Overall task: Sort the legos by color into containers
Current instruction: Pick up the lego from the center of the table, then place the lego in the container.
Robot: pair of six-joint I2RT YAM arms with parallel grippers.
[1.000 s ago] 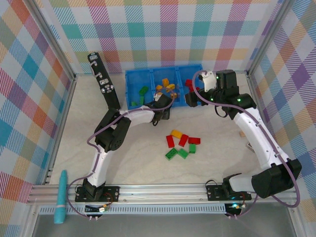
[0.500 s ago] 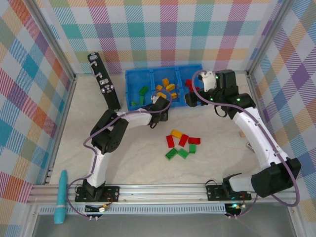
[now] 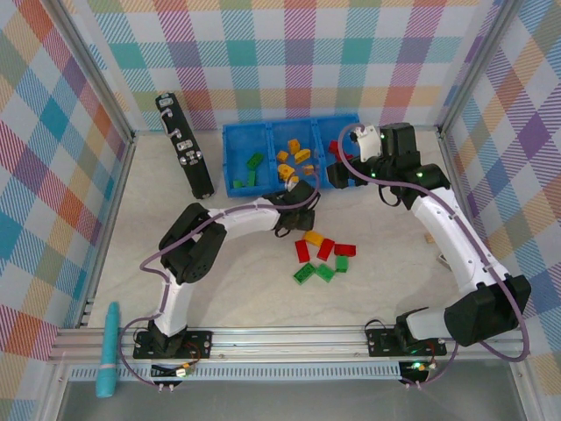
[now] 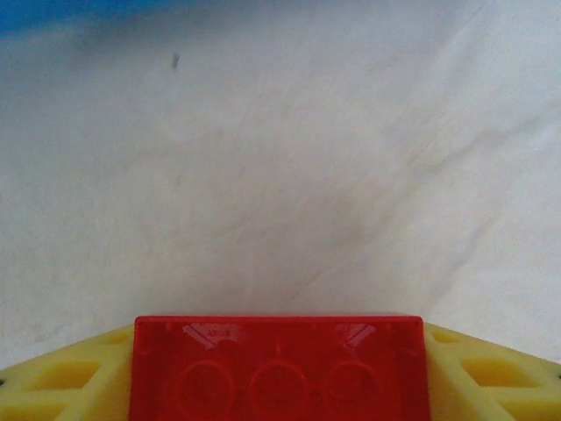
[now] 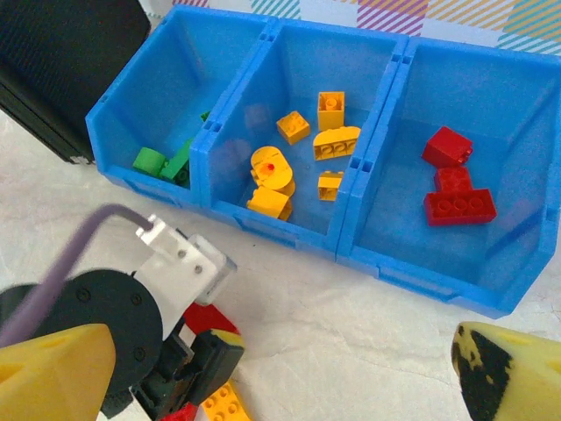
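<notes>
Red brick (image 4: pixel 279 373), hollow underside facing the wrist camera, is spanning the gap between the yellow fingers (image 4: pixel 61 386) of the left gripper (image 3: pixel 295 219), long axis running finger to finger. Jaws are standing roughly half closed and appear to be pinching the brick's two short ends. Whether it is touching the table I cannot tell.

Left gripper is hanging just beside the loose legos (image 3: pixel 324 256), in front of the blue bin (image 5: pixel 412 267). Red compartment (image 5: pixel 508 114) is sitting at the bin's right end, so beyond the left gripper and off to its right.

Right gripper (image 3: pixel 339 175) is hovering spread wide, holding nothing, at the bin's front wall near that compartment. It is nearer to it than the left, so I judge the carry is risking a squeeze there.
</notes>
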